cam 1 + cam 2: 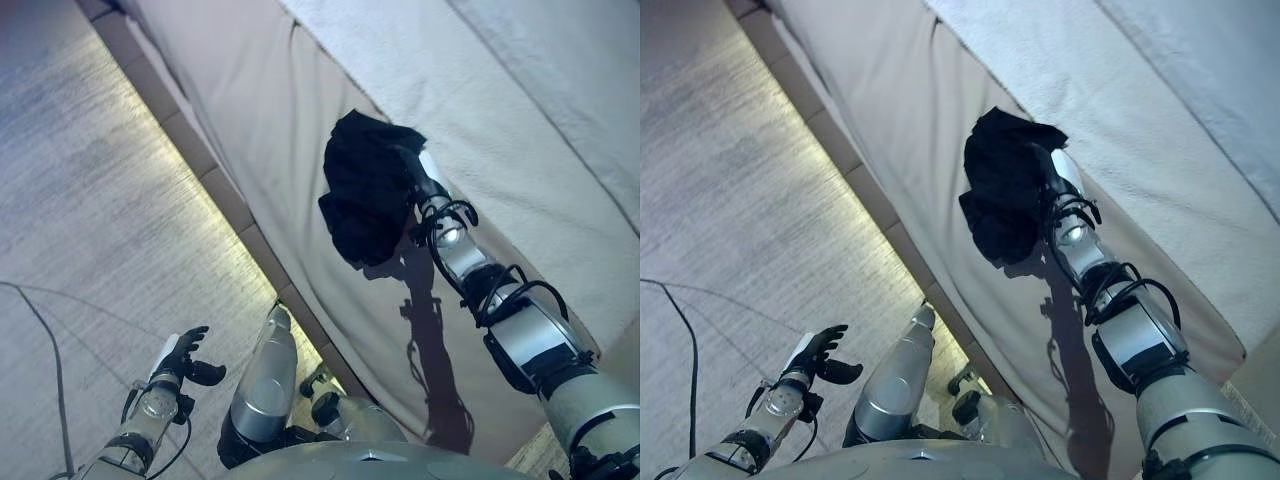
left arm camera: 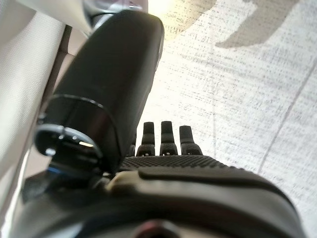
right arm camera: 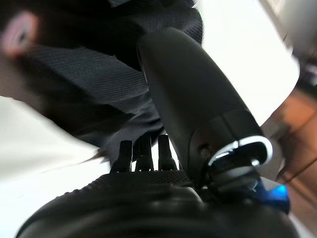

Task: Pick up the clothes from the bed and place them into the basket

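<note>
A black garment (image 1: 365, 195) lies bunched beside the bed's edge, with my right hand (image 1: 412, 168) open at its upper right part. In the right wrist view the dark cloth (image 3: 74, 74) lies past the outstretched fingers and under the thumb (image 3: 188, 89). The bed (image 1: 520, 90) has a pale cover and fills the upper right. My left hand (image 1: 183, 352) hangs low at the lower left over the floor, its fingers (image 2: 168, 141) relaxed and holding nothing. No basket shows in any view.
The bed's beige side panel (image 1: 250, 90) drops to a wooden base strip (image 1: 205, 175) with a band of light on the floor along it. Pale carpet (image 1: 80, 200) covers the left half.
</note>
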Motion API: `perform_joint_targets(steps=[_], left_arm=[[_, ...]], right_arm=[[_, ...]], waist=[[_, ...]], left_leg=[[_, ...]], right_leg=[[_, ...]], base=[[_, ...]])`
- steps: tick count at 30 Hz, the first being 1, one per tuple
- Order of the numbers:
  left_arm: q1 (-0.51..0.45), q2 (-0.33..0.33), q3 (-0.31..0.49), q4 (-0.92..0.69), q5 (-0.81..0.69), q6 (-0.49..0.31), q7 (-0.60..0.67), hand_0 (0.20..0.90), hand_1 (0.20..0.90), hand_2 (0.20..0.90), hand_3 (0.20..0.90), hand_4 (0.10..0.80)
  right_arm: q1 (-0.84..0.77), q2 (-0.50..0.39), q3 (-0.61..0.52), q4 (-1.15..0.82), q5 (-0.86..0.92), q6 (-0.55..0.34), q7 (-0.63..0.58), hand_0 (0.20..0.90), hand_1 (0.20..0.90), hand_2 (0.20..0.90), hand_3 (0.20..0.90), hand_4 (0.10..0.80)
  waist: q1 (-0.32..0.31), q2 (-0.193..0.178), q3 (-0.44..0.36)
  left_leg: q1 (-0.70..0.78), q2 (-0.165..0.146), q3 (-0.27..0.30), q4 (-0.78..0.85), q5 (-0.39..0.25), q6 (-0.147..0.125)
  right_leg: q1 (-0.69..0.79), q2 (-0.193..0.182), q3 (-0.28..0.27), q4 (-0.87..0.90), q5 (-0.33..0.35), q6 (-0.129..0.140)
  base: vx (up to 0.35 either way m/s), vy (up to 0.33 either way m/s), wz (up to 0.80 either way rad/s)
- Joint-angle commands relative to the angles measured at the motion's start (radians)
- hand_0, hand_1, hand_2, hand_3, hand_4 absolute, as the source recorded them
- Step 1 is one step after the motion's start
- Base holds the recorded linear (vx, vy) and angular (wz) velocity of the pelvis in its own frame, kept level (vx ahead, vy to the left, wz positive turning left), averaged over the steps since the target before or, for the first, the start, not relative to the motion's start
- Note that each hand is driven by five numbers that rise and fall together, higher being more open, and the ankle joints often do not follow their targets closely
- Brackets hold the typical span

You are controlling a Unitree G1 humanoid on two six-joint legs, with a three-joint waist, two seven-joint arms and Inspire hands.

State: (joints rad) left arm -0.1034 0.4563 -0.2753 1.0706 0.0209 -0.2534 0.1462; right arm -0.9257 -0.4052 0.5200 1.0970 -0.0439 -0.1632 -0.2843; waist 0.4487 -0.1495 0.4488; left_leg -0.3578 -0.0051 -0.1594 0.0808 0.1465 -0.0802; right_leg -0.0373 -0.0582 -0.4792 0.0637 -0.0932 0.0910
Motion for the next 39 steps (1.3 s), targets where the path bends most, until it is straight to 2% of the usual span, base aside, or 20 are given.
perform_joint_targets(steps=[1,6,7,8,10,16,17,18,22,30,32,37,38,39], left_arm=[[0.032,0.055,-0.029,-0.007,-0.017,-0.055,0.000,0.900,0.900,0.900,0.900,0.800],[0.000,0.066,-0.031,-0.041,-0.056,-0.045,-0.014,0.900,0.900,0.900,0.900,0.800],[-0.004,0.065,-0.033,-0.043,-0.057,-0.044,-0.012,0.900,0.900,0.900,0.900,0.800],[-0.003,0.064,-0.030,-0.060,-0.056,-0.040,-0.010,0.900,0.900,0.900,0.900,0.800],[-0.004,0.068,-0.041,-0.090,-0.070,-0.027,-0.001,0.900,0.900,0.900,0.900,0.800],[0.006,0.075,-0.069,-0.194,-0.087,0.021,0.009,0.900,0.900,0.900,0.900,0.800],[0.010,0.079,-0.074,-0.214,-0.091,0.028,0.007,0.900,0.900,0.900,0.900,0.800],[0.012,0.080,-0.076,-0.222,-0.093,0.030,0.008,0.900,0.900,0.900,0.900,0.800],[0.028,0.090,-0.080,-0.257,-0.098,0.038,0.015,0.900,0.900,0.900,0.900,0.800],[0.064,0.096,-0.077,-0.264,-0.096,0.029,0.027,0.900,0.900,0.900,0.900,0.800],[0.069,0.090,-0.073,-0.243,-0.093,0.013,0.030,0.900,0.900,0.900,0.900,0.800],[0.085,0.053,-0.055,-0.170,-0.067,-0.034,0.051,0.900,0.900,0.900,0.900,0.800],[0.088,0.045,-0.057,-0.157,-0.064,-0.042,0.057,0.900,0.900,0.900,0.900,0.800],[0.094,0.031,-0.056,-0.139,-0.056,-0.052,0.064,0.900,0.900,0.900,0.900,0.800]], right_arm=[[-0.058,-0.041,0.015,-0.008,-0.037,0.057,-0.074,0.900,0.900,0.900,0.900,0.800],[-0.107,-0.033,0.033,0.100,-0.088,0.269,-0.010,0.900,0.900,0.900,0.900,0.800],[-0.111,-0.034,0.038,0.124,-0.115,0.344,0.010,0.900,0.900,0.900,0.900,0.800],[-0.104,-0.032,0.044,0.145,-0.112,0.416,0.057,0.900,0.900,0.900,0.900,0.800],[-0.102,-0.025,0.054,0.187,-0.157,0.482,0.115,0.900,0.900,0.900,0.900,0.800],[-0.113,-0.016,0.062,0.260,-0.159,0.477,0.181,0.900,0.900,0.900,0.900,0.800],[-0.117,-0.021,0.062,0.264,-0.151,0.454,0.166,0.761,0.761,0.761,0.738,0.638],[-0.122,-0.025,0.059,0.265,-0.142,0.443,0.156,0.300,0.300,0.300,0.200,0.100],[-0.124,-0.049,0.035,0.252,-0.067,0.385,0.074,0.300,0.300,0.300,0.200,0.100],[-0.103,-0.108,-0.085,0.217,0.277,0.229,-0.052,0.300,0.300,0.300,0.200,0.100],[-0.094,-0.116,-0.131,0.212,0.366,0.195,-0.059,0.300,0.300,0.300,0.200,0.100],[-0.037,-0.125,-0.276,0.157,0.636,0.035,-0.052,0.300,0.300,0.300,0.200,0.100],[-0.028,-0.124,-0.302,0.146,0.679,0.004,-0.040,0.300,0.300,0.300,0.200,0.100],[-0.014,-0.118,-0.343,0.128,0.756,-0.039,-0.013,0.300,0.300,0.300,0.200,0.100]], waist=[[0.020,0.029,-0.023],[0.032,0.070,0.019],[0.032,0.075,0.023],[0.033,0.083,0.031],[0.033,0.094,0.036],[0.043,0.135,0.051],[0.043,0.139,0.051],[0.042,0.140,0.050],[0.039,0.135,0.049],[0.019,0.121,0.018],[0.011,0.121,0.008],[-0.022,0.110,-0.031],[-0.026,0.113,-0.038],[-0.033,0.111,-0.050]], left_leg=[[-0.066,0.011,0.032,0.159,-0.143,0.020],[-0.177,-0.022,0.009,0.278,-0.161,0.041],[-0.195,-0.026,0.009,0.300,-0.166,0.043],[-0.206,-0.031,0.005,0.312,-0.170,0.049],[-0.223,-0.038,0.005,0.326,-0.171,0.053],[-0.237,-0.058,-0.005,0.345,-0.170,0.055],[-0.231,-0.058,-0.006,0.339,-0.168,0.052],[-0.227,-0.058,-0.006,0.333,-0.167,0.051],[-0.201,-0.048,-0.007,0.305,-0.163,0.041],[-0.134,-0.023,0.008,0.239,-0.154,0.020],[-0.116,-0.015,0.015,0.220,-0.151,0.014],[-0.054,0.010,0.037,0.160,-0.143,-0.001],[-0.053,0.012,0.045,0.146,-0.111,0.003],[-0.030,0.018,0.052,0.127,-0.110,-0.001]], right_leg=[[-0.124,-0.055,0.022,0.142,0.067,-0.015],[-0.248,-0.091,0.008,0.281,0.043,-0.028],[-0.266,-0.096,0.008,0.302,0.038,-0.029],[-0.279,-0.099,0.012,0.320,0.030,-0.033],[-0.302,-0.104,0.016,0.345,0.022,-0.034],[-0.319,-0.116,0.022,0.373,0.007,-0.037],[-0.308,-0.112,0.024,0.360,0.009,-0.037],[-0.302,-0.109,0.025,0.351,0.009,-0.036],[-0.262,-0.095,0.029,0.304,0.016,-0.033],[-0.176,-0.062,0.039,0.214,0.022,-0.033],[-0.159,-0.055,0.044,0.198,0.020,-0.035],[-0.106,-0.033,0.065,0.147,0.014,-0.039],[-0.104,-0.033,0.055,0.134,0.035,-0.047],[-0.087,-0.027,0.061,0.121,0.032,-0.048]], base=[[0.035,-0.003,0.12],[-0.003,0.023,0.08],[-0.031,0.020,-0.16],[-0.033,0.010,-0.22],[-0.040,0.002,-0.17],[-0.043,0.006,0.17],[-0.037,-0.009,0.26],[-0.034,-0.018,-0.30],[-0.020,-0.048,0.18],[0.000,-0.041,-0.06],[0.002,-0.002,0.03],[-0.020,0.009,-0.15],[-0.076,0.083,-0.17],[-0.065,0.093,-0.12]])
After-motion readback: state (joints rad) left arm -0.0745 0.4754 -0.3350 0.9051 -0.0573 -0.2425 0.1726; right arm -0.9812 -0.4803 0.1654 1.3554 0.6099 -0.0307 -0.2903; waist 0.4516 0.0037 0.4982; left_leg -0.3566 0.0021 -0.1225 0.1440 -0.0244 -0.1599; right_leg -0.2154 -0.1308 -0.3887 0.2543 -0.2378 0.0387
